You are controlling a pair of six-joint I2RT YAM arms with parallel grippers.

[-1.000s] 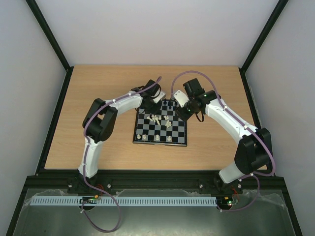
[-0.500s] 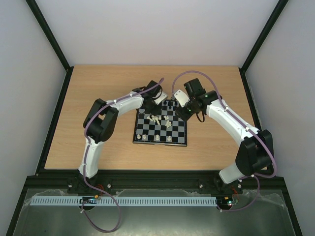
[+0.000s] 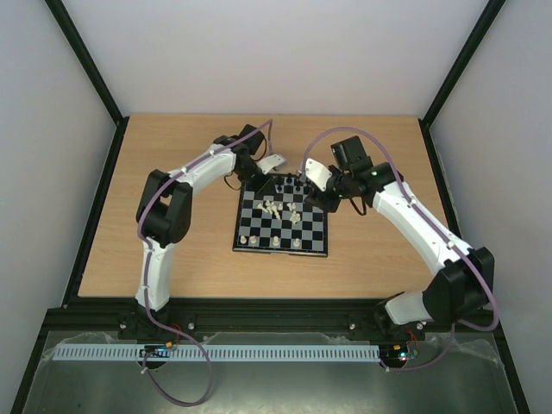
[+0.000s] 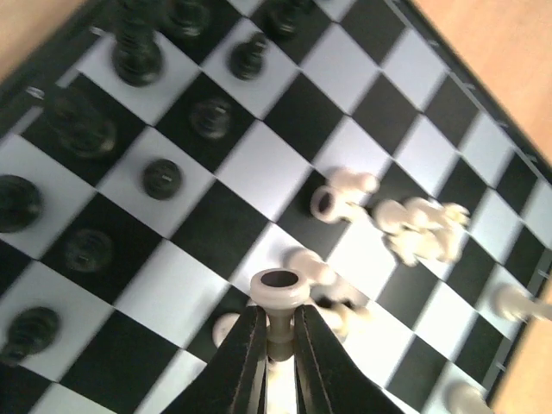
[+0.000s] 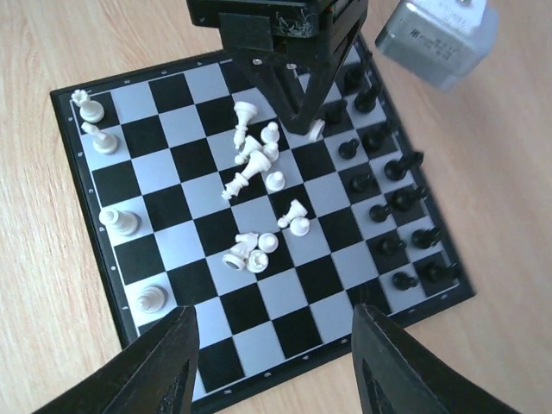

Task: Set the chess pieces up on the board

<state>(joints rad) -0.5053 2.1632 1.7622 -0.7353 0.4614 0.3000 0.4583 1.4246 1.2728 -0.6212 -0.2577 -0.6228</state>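
Light wood tabletop [image 3: 371,250] carries the board [image 3: 315,233], centred between my two arms. Black pieces [image 5: 388,198] stand in two rows along its far side. Toppled white pieces [image 5: 254,164] lie heaped mid-board, and a few standing white pieces [image 5: 121,220] occupy the near edge.

Status: my left pincer [image 4: 279,326] is pinching the stem of one cream-white piece [image 4: 278,289], held clear above the board toward its far-left part. The ringed end of the piece projects past the tips; I cannot read its kind. My right pincer [image 5: 276,371] is spread and empty, above the board's right side.

Procedure, as I judge it:
1. Carry the piece to a free square on the near rows, routing around the heap and the black rows.
2. Confirm the base faces down, then descend vertically.
3. Part the tips only when the base sits flat, then lift straight up.

Change against half a second ago: my left wrist has swung back toward the far-left corner, and my right elbow has shifted further right. The heap looks unchanged.
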